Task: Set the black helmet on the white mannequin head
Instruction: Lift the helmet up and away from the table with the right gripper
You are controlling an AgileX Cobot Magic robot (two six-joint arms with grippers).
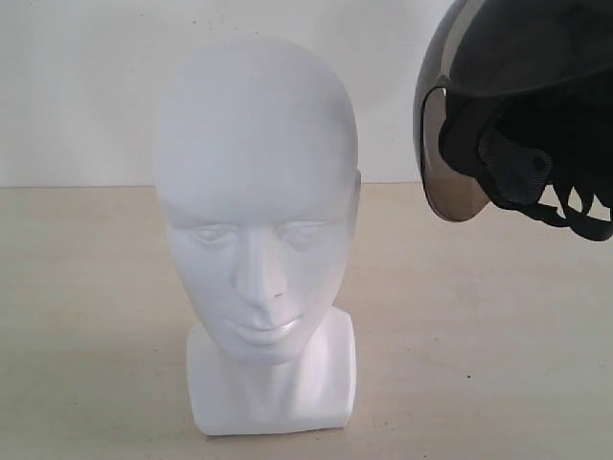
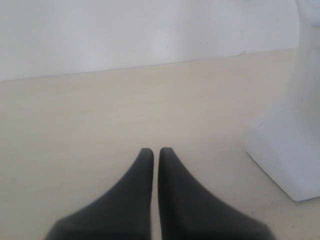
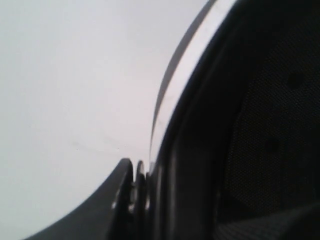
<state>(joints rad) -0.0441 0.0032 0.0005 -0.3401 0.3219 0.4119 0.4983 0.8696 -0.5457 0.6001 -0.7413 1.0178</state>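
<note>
The white mannequin head (image 1: 254,172) stands upright on its squarish base in the middle of the table, face toward the exterior camera. The black helmet (image 1: 536,57) hangs in the air up and to the right of the head, apart from it, with its smoky visor (image 1: 450,163) toward the head and its straps dangling. In the right wrist view my right gripper (image 3: 150,172) is shut on the helmet's rim (image 3: 190,150); one finger (image 3: 117,200) lies outside the shell and the other is hidden inside. My left gripper (image 2: 156,151) is shut and holds nothing, low over the table near the mannequin's base (image 2: 287,150).
A pale wooden tabletop (image 1: 86,316) runs back to a plain white wall (image 1: 77,86). Neither arm shows in the exterior view.
</note>
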